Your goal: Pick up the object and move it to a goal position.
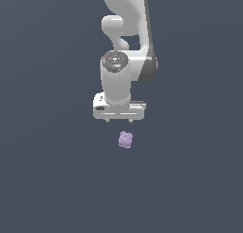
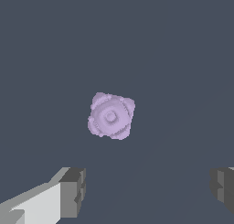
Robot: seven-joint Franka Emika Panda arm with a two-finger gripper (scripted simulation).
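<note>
The object (image 1: 125, 140) is a tiny knobbly lilac blob lying on the dark grey floor, just in front of and below my white gripper (image 1: 119, 120) in the exterior view. In the wrist view the object (image 2: 111, 116) lies apart from the fingers, beyond the gap between them. My gripper (image 2: 146, 189) is open and empty; its two grey fingertips (image 2: 73, 191) stand wide apart. Only short finger stubs show under the hand in the exterior view.
The white arm (image 1: 124, 46) rises behind the gripper toward the top of the exterior view. Plain dark grey floor (image 1: 47, 170) surrounds the object on all sides. No goal marker shows in either view.
</note>
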